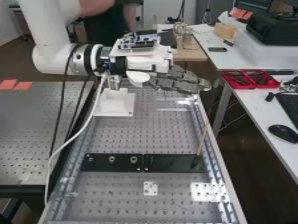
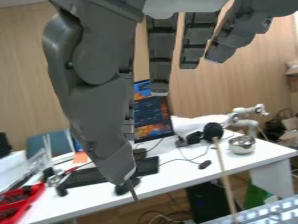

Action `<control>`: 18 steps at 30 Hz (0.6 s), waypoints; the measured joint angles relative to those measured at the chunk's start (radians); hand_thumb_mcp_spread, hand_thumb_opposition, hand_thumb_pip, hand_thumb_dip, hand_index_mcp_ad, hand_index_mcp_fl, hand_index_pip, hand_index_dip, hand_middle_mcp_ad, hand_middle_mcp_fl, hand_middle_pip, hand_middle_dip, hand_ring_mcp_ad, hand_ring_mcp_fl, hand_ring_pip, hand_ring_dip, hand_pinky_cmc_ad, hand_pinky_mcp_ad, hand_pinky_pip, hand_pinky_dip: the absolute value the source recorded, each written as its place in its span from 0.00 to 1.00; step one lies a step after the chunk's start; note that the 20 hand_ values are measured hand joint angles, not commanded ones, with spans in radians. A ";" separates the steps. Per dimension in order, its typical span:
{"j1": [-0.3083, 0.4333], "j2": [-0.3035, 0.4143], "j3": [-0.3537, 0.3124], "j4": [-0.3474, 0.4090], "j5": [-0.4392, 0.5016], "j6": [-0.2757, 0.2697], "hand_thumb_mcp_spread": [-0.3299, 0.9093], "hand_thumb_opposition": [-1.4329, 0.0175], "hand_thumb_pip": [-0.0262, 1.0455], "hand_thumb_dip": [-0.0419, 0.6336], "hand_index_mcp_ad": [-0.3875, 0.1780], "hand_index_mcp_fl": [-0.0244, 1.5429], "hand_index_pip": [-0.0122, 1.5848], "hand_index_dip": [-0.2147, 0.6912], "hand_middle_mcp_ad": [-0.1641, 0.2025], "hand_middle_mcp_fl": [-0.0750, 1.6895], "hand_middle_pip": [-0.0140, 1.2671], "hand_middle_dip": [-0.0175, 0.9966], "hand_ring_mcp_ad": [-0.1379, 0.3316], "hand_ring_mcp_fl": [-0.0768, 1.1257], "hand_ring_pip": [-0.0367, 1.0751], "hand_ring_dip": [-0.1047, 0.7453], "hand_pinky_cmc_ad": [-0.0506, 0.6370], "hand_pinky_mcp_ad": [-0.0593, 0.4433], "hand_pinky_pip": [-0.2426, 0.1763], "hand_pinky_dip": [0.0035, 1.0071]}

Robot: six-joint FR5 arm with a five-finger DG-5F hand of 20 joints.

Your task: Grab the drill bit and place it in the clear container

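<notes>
Gripping a thin dark thing, the robot hand (image 1: 174, 79) is above the far part of the metal bench (image 1: 123, 137), and its thumb (image 2: 106, 130) is closed towards a finger partly behind it. The thing is slender and the glare on the bench is strong, so I say only with care that this sliver is the drill bit (image 2: 134, 194) and that the pale see-through shape is only glare. The drill bit sticks out beyond the thumb's end, its long axis nearly upright with a little tilt, the free end downwards. In the high view, the container lies at about one o'clock from the hand, further back on the wooden table. On this relation the coming move should turn: the hand, being the only one, would need to bring the free end over the opening, then go down and release. At eight o'clock is the white stand (image 1: 114, 104). Further away, near six o'clock, lies the black plate (image 1: 166, 161), and between five and six the thin stick (image 1: 202, 139) rises, leaning, from its end. The red trays (image 1: 238, 80) are at three o'clock, on the white desk (image 1: 263, 112).
</notes>
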 joint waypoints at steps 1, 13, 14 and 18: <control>0.012 0.003 -0.001 -0.003 -0.009 0.005 0.78 0.27 0.43 0.41 0.39 0.70 0.44 0.60 0.61 0.25 0.10 0.25 0.51 0.15 0.13 0.16 0.53 0.31 0.35 0.17; 0.096 -0.068 0.063 -0.041 -0.130 0.066 0.78 0.28 0.43 0.41 0.41 0.70 0.42 0.64 0.61 0.26 0.10 0.25 0.52 0.15 0.12 0.17 0.53 0.32 0.35 0.17; 0.102 -0.081 0.074 -0.047 -0.137 0.072 0.78 0.28 0.43 0.41 0.42 0.70 0.42 0.64 0.61 0.26 0.10 0.25 0.52 0.15 0.12 0.17 0.53 0.32 0.35 0.17; 0.115 -0.122 0.106 -0.068 -0.148 0.088 0.78 0.28 0.43 0.41 0.42 0.70 0.42 0.64 0.61 0.26 0.10 0.25 0.54 0.15 0.12 0.17 0.53 0.31 0.35 0.17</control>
